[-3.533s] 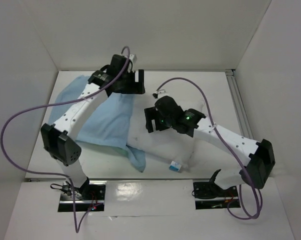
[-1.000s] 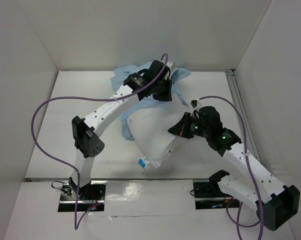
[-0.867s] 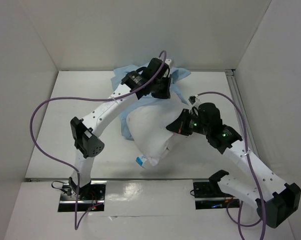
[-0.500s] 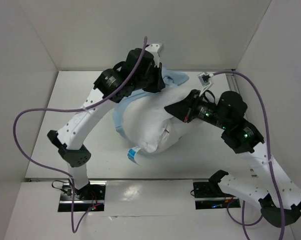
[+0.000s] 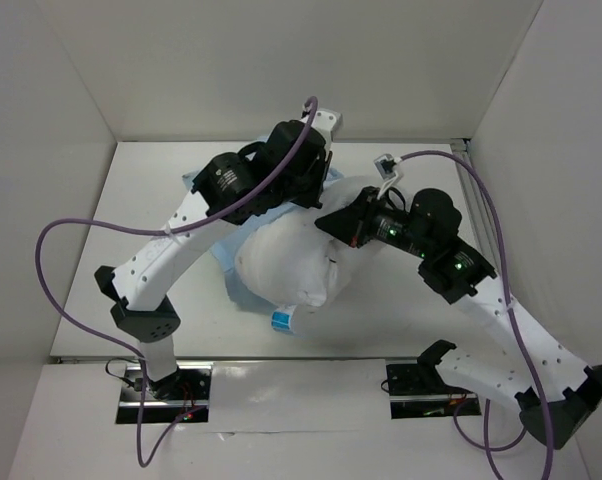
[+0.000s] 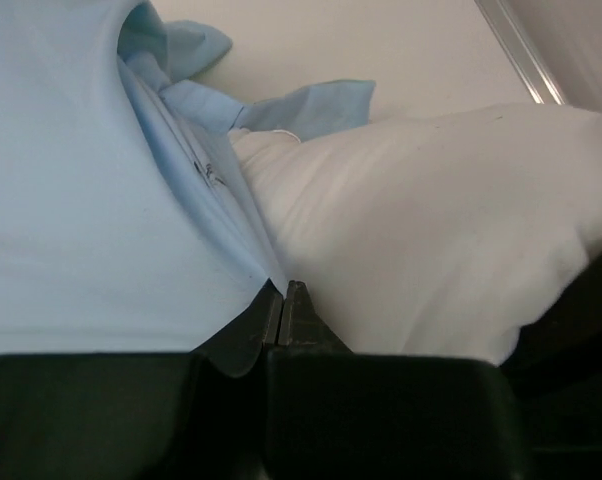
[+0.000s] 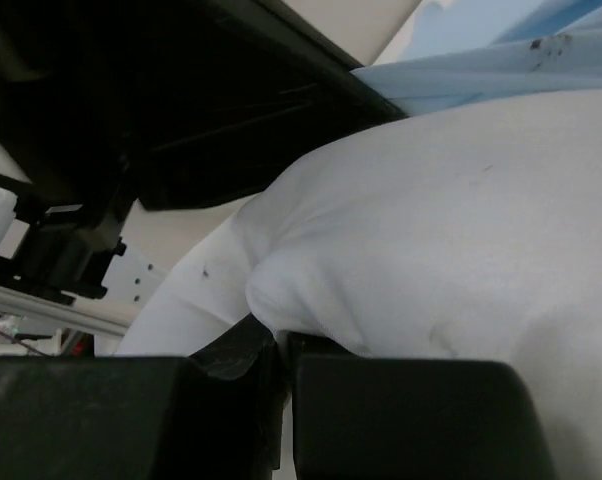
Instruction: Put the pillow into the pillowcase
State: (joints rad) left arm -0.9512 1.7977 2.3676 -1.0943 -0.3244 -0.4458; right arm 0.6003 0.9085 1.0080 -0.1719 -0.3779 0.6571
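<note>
The pillow (image 5: 286,260) lay bunched at the middle of the desk (image 5: 131,220), mostly uncovered, its label (image 5: 281,320) turned toward the near edge. The pillowcase (image 5: 231,280) was spread under it and along its left and far sides, touching it. In the left wrist view a fold of pillowcase edge was pinched in the closed left pincer (image 6: 284,300), right against the pillow. A tuck of the pillow's skin was held in the closed right pincer (image 7: 276,340). The step in hand was judged to be feeding the pillow into the case's mouth, barely begun. Next, the held edge would need to be drawn over the pillow while the pillow was pushed inward.
</note>
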